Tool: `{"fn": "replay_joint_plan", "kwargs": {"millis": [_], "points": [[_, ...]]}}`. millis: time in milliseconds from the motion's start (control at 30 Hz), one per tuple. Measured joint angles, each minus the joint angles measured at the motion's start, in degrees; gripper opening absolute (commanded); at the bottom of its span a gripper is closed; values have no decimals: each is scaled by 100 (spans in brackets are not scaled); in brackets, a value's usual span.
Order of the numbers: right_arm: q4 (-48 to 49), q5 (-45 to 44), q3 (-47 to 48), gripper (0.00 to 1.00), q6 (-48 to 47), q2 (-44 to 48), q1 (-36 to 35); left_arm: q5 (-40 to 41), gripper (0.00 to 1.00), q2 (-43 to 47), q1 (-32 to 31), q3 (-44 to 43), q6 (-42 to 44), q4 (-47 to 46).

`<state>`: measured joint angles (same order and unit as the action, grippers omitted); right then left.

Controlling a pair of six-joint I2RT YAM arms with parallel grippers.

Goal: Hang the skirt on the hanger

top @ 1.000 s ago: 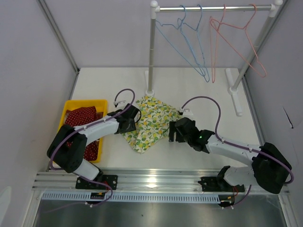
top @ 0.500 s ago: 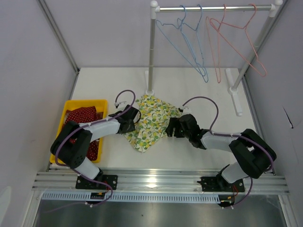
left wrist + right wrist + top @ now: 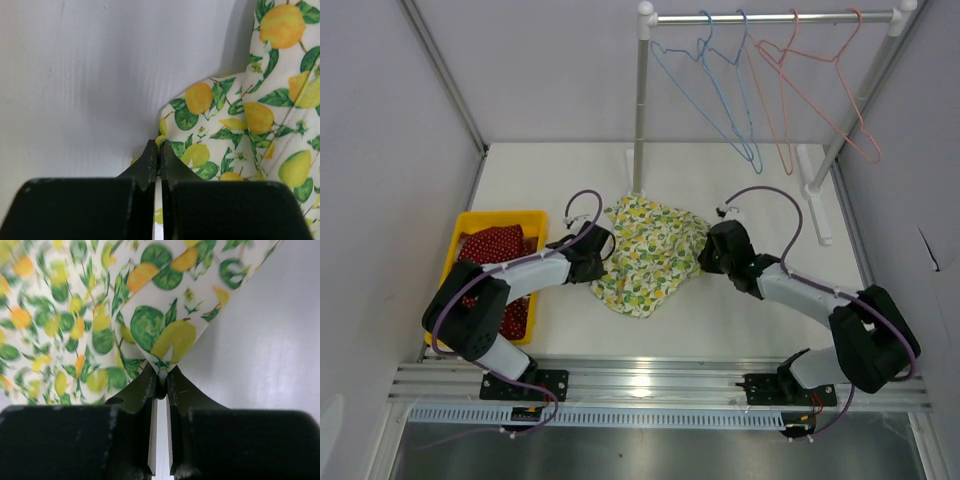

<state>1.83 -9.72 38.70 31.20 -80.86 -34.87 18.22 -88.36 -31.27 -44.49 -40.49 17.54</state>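
- The left tool point(image 3: 159, 147), wide a second ago, is now pinched shut on the left edge of the skirt point(image 3: 650, 255), with fabric caught between its tips.
- The right tool point(image 3: 160, 377) has closed the same way on a fold of the right edge.
- The skirt lies on the bench point(image 3: 560, 180) between the arms, drawn in tighter than before.
- Both grips look set, so lifting can probably begin.
- Far back, the hangers point(image 3: 752, 155) wait on the rail point(image 3: 770, 17), well apart from the skirt.

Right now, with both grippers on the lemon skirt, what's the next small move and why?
Probably lift both together: the left gripper and right gripper are each shut on an edge of the skirt, which mostly rests on the table.
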Motion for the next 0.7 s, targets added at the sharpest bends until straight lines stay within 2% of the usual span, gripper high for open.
{"fn": "replay_joint_plan", "kwargs": {"millis": [133,267,367,467,533,567,633,667,700], "points": [[-1331,-254,896,10,-293,540,498,-212,0,291,-11,0,-2,153],[-2411,-446,1792,18,-691,796,892,-310,0,752,-24,0,-4,227],[-2817,-463,2258,20,-916,643,1001,-361,0,1014,-70,-11,-7,225],[-3018,-490,2675,24,-1099,94,1014,-361,0,1051,-87,-33,-9,236],[-3023,-485,2942,34,-1209,-483,1021,-352,0,1034,-87,-55,-11,280],[-3018,-490,3040,44,-1239,-761,1027,-343,0,1019,-87,-76,-11,291],[-3034,-501,3165,57,-1257,-1220,1069,-310,0,914,-87,-199,-11,323],[-3071,-509,3215,71,-1263,-1410,1093,-278,0,826,-87,-286,-9,328],[-3091,-520,3239,76,-1233,-1554,1110,-240,0,741,-85,-367,-9,339]]}}
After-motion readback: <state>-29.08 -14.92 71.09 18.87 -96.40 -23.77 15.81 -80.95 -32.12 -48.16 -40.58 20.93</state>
